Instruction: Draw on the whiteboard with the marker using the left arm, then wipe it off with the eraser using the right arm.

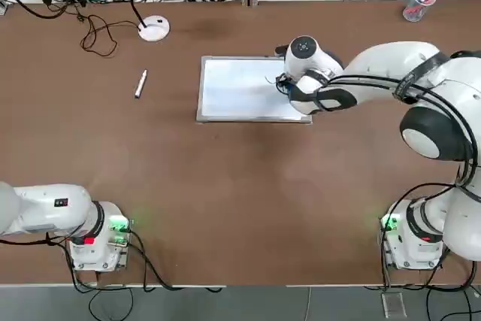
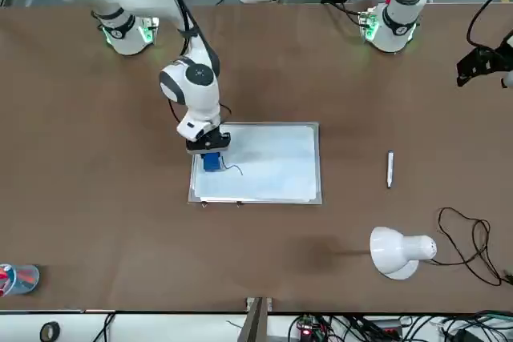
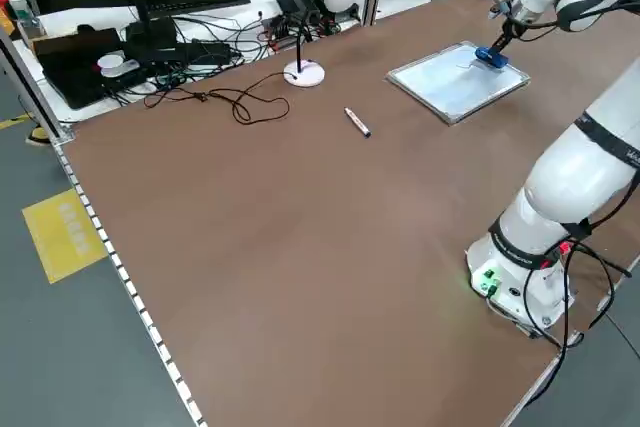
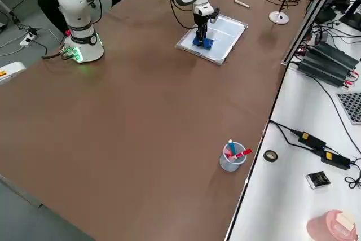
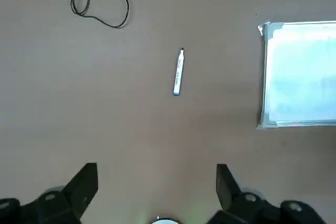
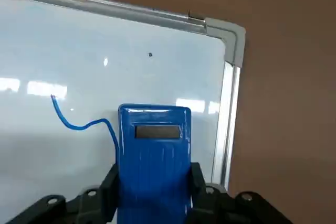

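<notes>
The whiteboard (image 1: pixel 240 88) lies flat mid-table, also in the front view (image 2: pixel 272 164) and the right wrist view (image 6: pixel 79 77). A thin blue drawn line (image 6: pixel 79 121) curls across it. My right gripper (image 6: pixel 152 192) is shut on the blue eraser (image 6: pixel 154 156), which rests on the board near its right edge, beside the line's end; the eraser (image 2: pixel 212 162) shows under the wrist from the front. The marker (image 1: pixel 140 83) lies on the table left of the board, seen too in the left wrist view (image 5: pixel 178 72). My left gripper (image 5: pixel 156 187) hovers open high above the table, holding nothing.
A white lamp base (image 1: pixel 154 28) with a looping black cable (image 1: pixel 98 35) sits behind the marker. A clear cup (image 1: pixel 415 5) with a red item stands at the far right back. Cables crowd the back edge.
</notes>
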